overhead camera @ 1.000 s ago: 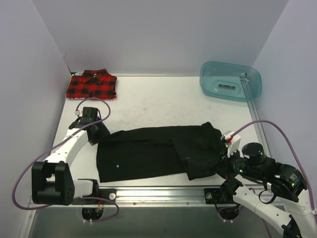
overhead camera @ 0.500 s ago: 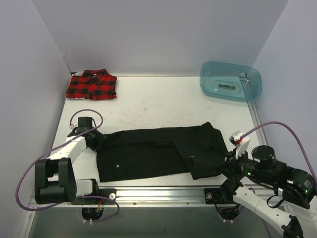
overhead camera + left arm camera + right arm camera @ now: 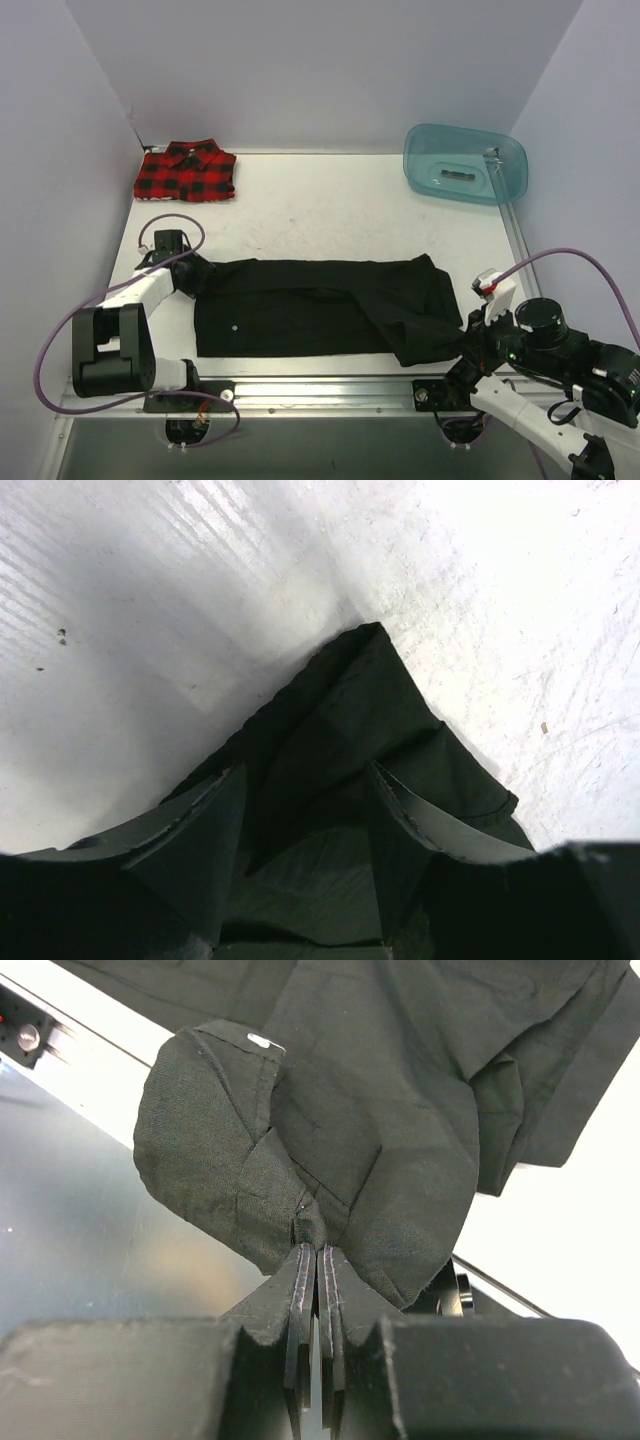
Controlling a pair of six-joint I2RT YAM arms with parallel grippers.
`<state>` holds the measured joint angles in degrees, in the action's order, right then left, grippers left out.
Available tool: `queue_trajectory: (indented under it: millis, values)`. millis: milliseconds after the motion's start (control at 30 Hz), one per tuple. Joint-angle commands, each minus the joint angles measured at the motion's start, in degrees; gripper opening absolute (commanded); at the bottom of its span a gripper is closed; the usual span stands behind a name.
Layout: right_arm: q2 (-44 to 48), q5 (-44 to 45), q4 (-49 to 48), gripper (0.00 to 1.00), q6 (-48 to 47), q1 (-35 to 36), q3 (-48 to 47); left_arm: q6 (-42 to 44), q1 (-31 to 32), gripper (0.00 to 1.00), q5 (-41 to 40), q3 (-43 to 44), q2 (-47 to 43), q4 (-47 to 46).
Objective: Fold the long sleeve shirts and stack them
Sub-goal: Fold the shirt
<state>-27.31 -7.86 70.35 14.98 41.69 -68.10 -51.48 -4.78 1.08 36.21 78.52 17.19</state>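
The black long sleeve shirt (image 3: 300,305) lies stretched left to right across the near half of the table. My left gripper (image 3: 192,272) sits low at its far-left corner. In the left wrist view its jaws (image 3: 305,780) stand partly apart, with bunched black cloth (image 3: 340,720) filling the gap and a pointed tip reaching past them. My right gripper (image 3: 468,338) is shut on a gathered fold of the shirt (image 3: 400,1080) at its right end, jaws (image 3: 318,1248) pressed together beside the table's near edge. The red-and-black plaid shirt (image 3: 186,171) lies folded at the far left corner.
A translucent teal tub (image 3: 463,163) stands at the far right corner. A metal rail (image 3: 320,388) runs along the near edge, just below the black shirt. Walls close in the left, back and right sides.
My right gripper drew back to the right with the cloth. My left gripper dropped onto the shirt's left corner. The shirt's top edge now runs straighter and tauter.
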Motion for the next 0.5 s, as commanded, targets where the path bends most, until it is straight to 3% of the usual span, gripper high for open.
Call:
queue_trajectory:
  millis: [0,233,467]
  values:
    - [-2.8,0.0,1.9,0.0,-1.1,0.2,-0.5,2.2,-0.4,0.61,-0.5,0.6,-2.7,0.5]
    - [-5.5,-2.8,0.9,0.0,-2.2,0.3,-1.0,10.1,0.9,0.63,-4.9,6.9,-10.0,5.7]
    - [-7.5,-3.6,-0.7,0.0,-2.6,0.2,-0.6,14.0,12.1,0.63,-6.6,13.3,-4.7,6.6]
